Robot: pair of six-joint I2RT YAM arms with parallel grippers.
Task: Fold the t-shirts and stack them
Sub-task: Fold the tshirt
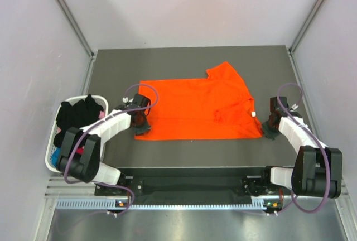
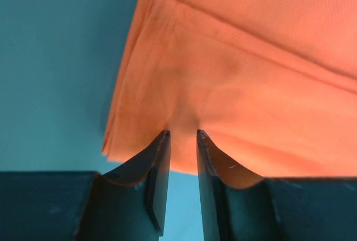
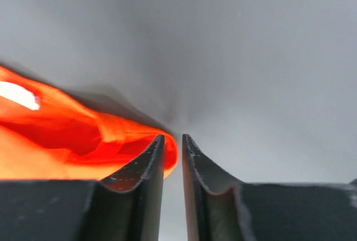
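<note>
The basket (image 1: 83,97) holds dark shirts (image 1: 78,115). The orange shirt (image 1: 201,110) lies flat, its corner under the left gripper (image 1: 142,125). The right gripper (image 1: 269,129) is nearly closed, hold unclear.

one orange t-shirt (image 1: 195,107), one white basket (image 1: 83,97) and two grippers, left gripper (image 1: 142,125) and right gripper (image 1: 270,130), are counted.

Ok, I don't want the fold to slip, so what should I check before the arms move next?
1. Left gripper pinching the orange t-shirt: not ok, its fingers are apart over the cloth.
2. Right gripper holding cloth: cannot tell, shirt shows beside one finger only.
3. Shirt lying flat on the table: ok.
4. Far sleeve folded in: not ok, it sticks out.
</note>
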